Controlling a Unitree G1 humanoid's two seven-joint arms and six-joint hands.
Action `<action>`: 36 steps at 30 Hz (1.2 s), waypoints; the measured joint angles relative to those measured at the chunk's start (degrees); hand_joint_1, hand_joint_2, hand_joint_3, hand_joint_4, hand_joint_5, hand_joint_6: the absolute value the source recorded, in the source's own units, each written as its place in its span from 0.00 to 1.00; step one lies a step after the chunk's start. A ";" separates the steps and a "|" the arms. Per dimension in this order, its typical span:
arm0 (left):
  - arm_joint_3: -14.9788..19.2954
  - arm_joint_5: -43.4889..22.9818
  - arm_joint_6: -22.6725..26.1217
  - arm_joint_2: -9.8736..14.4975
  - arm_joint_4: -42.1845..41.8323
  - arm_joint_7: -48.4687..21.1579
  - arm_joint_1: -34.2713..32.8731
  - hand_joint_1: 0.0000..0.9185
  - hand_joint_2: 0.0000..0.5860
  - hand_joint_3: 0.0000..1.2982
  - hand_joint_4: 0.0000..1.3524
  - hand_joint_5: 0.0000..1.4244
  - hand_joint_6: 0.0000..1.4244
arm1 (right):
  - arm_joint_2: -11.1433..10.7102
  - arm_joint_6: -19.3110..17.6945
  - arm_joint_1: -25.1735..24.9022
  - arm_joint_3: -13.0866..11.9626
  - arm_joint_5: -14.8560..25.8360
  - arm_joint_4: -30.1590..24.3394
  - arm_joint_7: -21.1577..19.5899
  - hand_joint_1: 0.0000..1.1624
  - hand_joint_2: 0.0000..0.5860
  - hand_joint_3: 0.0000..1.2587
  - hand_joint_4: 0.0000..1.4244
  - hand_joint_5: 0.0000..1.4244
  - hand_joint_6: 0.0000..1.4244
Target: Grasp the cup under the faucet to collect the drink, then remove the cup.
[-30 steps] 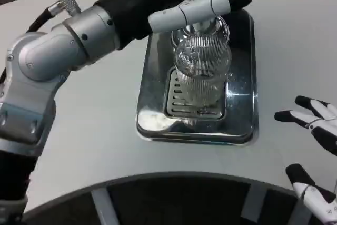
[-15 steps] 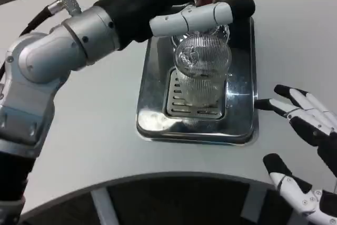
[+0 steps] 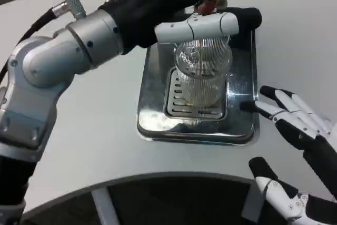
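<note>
A: Which step are we executing?

B: We are judging it to be the collecting step. The cup (image 3: 201, 75), a ribbed clear glass, is standing upright on the grate of the drip tray (image 3: 149, 125), just below the fingers (image 3: 205, 25) of our left hand (image 3: 210, 3). That hand is reaching over the cup's rim toward the faucet area; whether it is clamped on anything we cannot tell, since the faucet itself is hidden beneath it.

A: And the right hand?

B: The right hand (image 3: 297, 130) is hovering over the bench (image 3: 95, 130), fingers apart and holding nothing, with the cup to its left and apart from it.

A: What is the next move calling for?

B: We are expecting a sideways closure around the cup's body. The raised tray edge and the left forearm (image 3: 68, 61) are crowding that approach.
</note>
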 measured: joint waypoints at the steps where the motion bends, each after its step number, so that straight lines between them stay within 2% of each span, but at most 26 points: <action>1: -0.02 0.02 0.00 0.01 -0.12 0.00 0.05 0.00 0.17 0.09 0.00 0.05 0.13 | 0.20 -0.13 0.00 0.05 -0.17 0.00 0.26 0.36 0.88 0.13 0.02 0.00 0.04; 19: -1.97 6.22 -4.64 1.42 -1.79 -0.02 0.22 0.00 0.16 0.07 0.00 0.01 0.11 | 5.72 -1.78 -0.55 0.42 -1.22 0.00 2.85 0.37 0.87 0.11 0.01 0.00 0.04; 21: -1.97 6.23 -4.71 1.44 -1.79 -0.02 0.22 0.00 0.16 0.07 0.00 0.01 0.11 | 6.62 -1.42 -0.55 0.76 -1.57 0.00 2.95 0.38 0.81 0.08 0.00 0.00 0.04; 24: -1.96 6.23 -4.73 1.44 -1.79 -0.02 0.23 0.00 0.16 0.07 0.00 0.01 0.11 | 7.98 0.69 -0.60 1.47 -2.22 -0.01 3.07 0.41 0.71 0.05 0.00 0.00 0.05; 25: -1.96 6.23 -4.74 1.44 -1.81 -0.02 0.23 0.00 0.16 0.07 0.00 0.01 0.11 | 8.61 1.95 -0.66 1.77 -2.38 -0.01 3.13 0.45 0.62 0.01 0.00 0.01 0.07; 28: -1.93 6.23 -4.76 1.48 -1.84 -0.01 0.29 0.00 0.16 0.07 0.00 0.01 0.11 | 9.53 5.26 -1.04 2.62 -2.92 -0.03 3.13 0.53 0.53 0.00 0.00 0.02 0.10; 32: -1.90 6.23 -4.85 1.56 -2.05 0.02 0.48 0.00 0.16 0.07 0.00 0.01 0.11 | 10.55 9.74 -1.50 4.42 -3.20 -0.02 1.44 0.55 0.49 0.00 0.00 0.03 0.11; 36: -1.89 6.25 -5.05 1.61 -2.07 0.05 0.58 0.00 0.16 0.07 0.00 0.01 0.11 | 10.58 13.67 -2.64 7.87 -5.21 0.12 -2.04 0.55 0.49 0.00 0.00 0.03 0.11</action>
